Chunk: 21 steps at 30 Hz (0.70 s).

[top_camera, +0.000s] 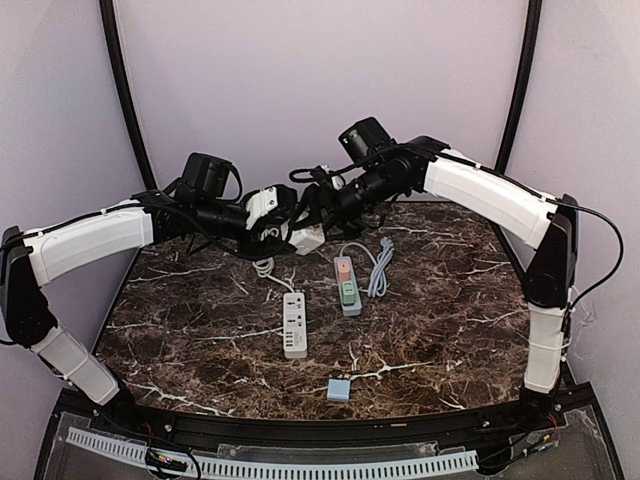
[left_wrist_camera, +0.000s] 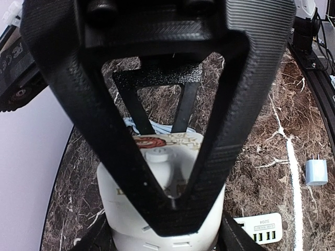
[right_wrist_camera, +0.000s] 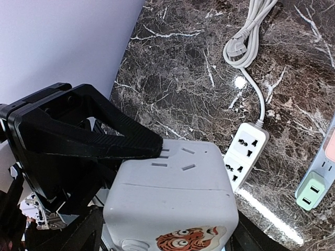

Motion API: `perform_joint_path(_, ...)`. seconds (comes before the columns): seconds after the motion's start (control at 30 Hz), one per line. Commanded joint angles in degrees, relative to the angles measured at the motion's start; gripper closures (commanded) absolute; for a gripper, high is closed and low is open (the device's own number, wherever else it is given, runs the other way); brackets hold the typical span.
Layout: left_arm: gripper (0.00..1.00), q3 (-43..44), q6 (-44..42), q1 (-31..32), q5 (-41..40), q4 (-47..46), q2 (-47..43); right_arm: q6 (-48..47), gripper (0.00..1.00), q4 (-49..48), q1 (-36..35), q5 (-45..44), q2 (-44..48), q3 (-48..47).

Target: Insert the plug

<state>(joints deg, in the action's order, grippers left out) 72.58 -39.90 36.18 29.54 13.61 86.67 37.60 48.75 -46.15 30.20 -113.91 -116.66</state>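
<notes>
You're at a lab robot bench: the left arm (top_camera: 85,240) and right arm (top_camera: 490,195) rise from a marble-patterned table (top_camera: 180,340). Bare lilac walls (top_camera: 300,80) and a black curved pole (top_camera: 125,90) stand beyond the left gripper (top_camera: 278,228). A slotted cable duct (top_camera: 300,465) runs well in front of it by the bases, and a white power strip (top_camera: 294,325) lies on its near side.

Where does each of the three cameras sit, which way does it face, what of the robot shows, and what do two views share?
Top external: above and behind the bases, looking down on the marble table; left arm and right arm meet near its far edge.
Left wrist: on the left arm, looking past the left fingers at the white cube adapter.
Right wrist: on the right arm, looking down past the right finger at that adapter.
Shared: both wrist views show the adapter and the white power strip.
</notes>
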Motion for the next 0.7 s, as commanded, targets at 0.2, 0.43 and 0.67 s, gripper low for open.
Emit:
perform_joint_path(0.2, 0.99, 1.34, 1.03, 0.45, 0.07, 0.71, 0.94, -0.2, 0.23, 0.72, -1.35, -0.51, -1.12, -1.4)
perform_joint_path(0.43, 0.99, 1.18, 2.27, 0.54, 0.4, -0.11, 0.99, -0.65, 0.26, 0.66, -1.57, -0.88, -1.32, -1.46)
perform_joint_path(0.67, 0.99, 1.16, 2.5, 0.8, 0.6, -0.33, 1.01, -0.99, 0.28, 0.65, -1.88, -0.8, -1.62, -1.28)
